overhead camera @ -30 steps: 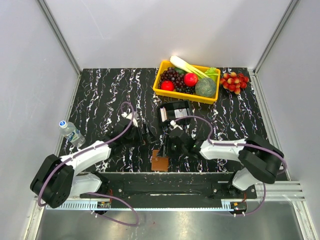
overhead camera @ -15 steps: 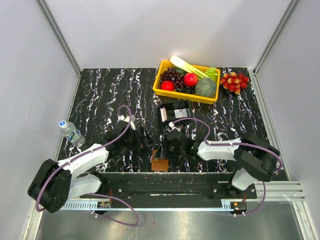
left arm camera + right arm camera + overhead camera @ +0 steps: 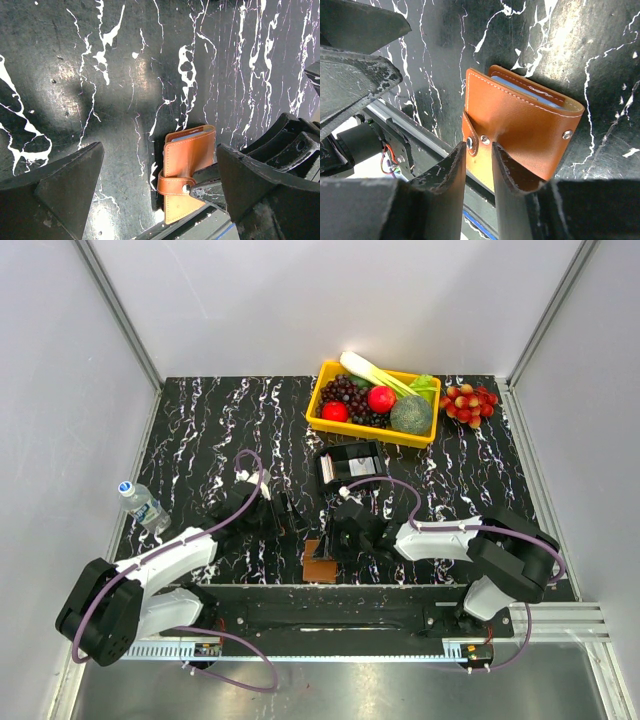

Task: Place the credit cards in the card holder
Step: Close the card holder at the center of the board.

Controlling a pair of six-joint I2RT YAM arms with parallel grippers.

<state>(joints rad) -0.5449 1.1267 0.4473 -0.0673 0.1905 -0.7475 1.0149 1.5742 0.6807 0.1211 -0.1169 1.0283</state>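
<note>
R gripper (image 3: pixel 479 150) has crept toward the near bench (image 3: pixel 200 440) edge & its jaws have narrowed vs a sec ago. L gripper (image 3: pixel 159 165) drew back a little; card holder (image 3: pixel 520 125) hasn't shifted. Holder lies folded at the near edge, approx centre, lower end over the lip. A blue card edge (image 3: pixel 535 95) shows inside.

R fingers (image 3: pixel 445 170) stand a narrow slit apart right at the snap tab (image 3: pixel 472 145); no pinch visible yet. L gripper hangs wide open over the holder, holding nothing.

Judgement: step = taking the tab to open the holder. Close on the tab only, not the whole flap, & pull gently. Holder prob. needs pinning by L so it doesn't slide off the edge.
</note>
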